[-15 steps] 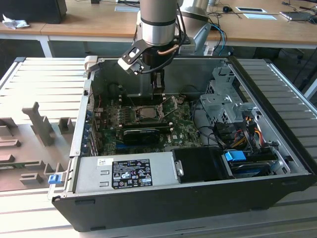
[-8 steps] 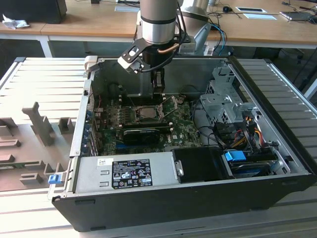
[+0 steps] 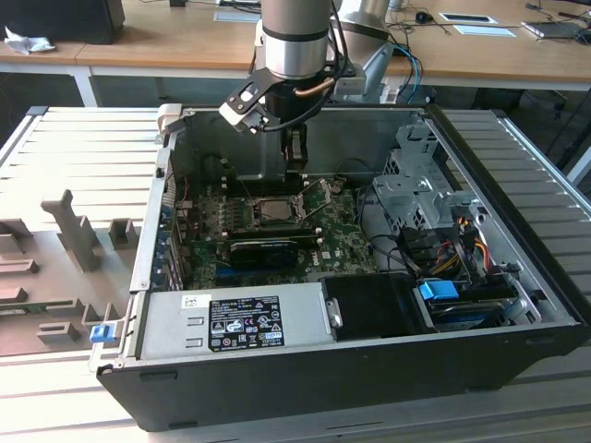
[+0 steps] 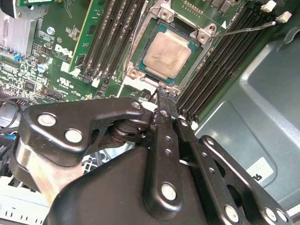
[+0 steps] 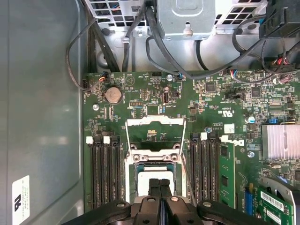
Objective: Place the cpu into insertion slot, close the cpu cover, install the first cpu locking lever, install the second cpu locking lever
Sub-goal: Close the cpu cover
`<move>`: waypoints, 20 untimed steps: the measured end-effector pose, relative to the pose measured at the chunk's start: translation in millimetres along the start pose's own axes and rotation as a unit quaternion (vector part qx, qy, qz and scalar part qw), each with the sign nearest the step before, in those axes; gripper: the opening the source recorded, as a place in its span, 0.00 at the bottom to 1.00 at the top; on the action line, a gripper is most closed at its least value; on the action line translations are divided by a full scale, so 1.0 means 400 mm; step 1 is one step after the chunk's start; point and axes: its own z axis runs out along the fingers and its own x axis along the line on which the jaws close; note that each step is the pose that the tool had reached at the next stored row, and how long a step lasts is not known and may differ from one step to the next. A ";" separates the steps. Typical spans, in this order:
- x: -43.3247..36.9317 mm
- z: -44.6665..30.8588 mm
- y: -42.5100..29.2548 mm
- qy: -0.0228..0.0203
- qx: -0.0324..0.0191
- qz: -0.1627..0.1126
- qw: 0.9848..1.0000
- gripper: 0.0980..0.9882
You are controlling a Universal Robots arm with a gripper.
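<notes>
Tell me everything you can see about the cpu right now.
The cpu is a small, thin square chip with a flat, dull silver-grey metal top. In the second wrist view it lies flat and square inside the insertion slot, ringed by the slot's silver rim, with nothing over its top. The gripper, fingers shut, hangs just off one edge of the slot and does not hold the chip.

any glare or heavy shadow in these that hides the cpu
Second wrist view: the cpu is evenly lit, its metal top showing a soft sheen and no hard glare. First wrist view: glare washes the cpu's top out to bright white, and the shut fingers stand in front of part of it. Exterior view: the case interior lies in shade below the gripper, so the insertion slot looks dim.
</notes>
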 end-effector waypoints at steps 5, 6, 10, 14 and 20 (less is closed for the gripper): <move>0.000 -0.004 0.000 0.000 0.000 0.000 1.000 0.01; 0.000 -0.004 0.000 0.000 0.000 0.000 1.000 0.01; 0.001 -0.006 0.000 0.000 0.000 0.000 1.000 0.01; 0.001 -0.009 0.000 0.000 0.000 0.000 1.000 0.01; 0.001 -0.013 0.001 0.000 0.000 0.000 1.000 0.01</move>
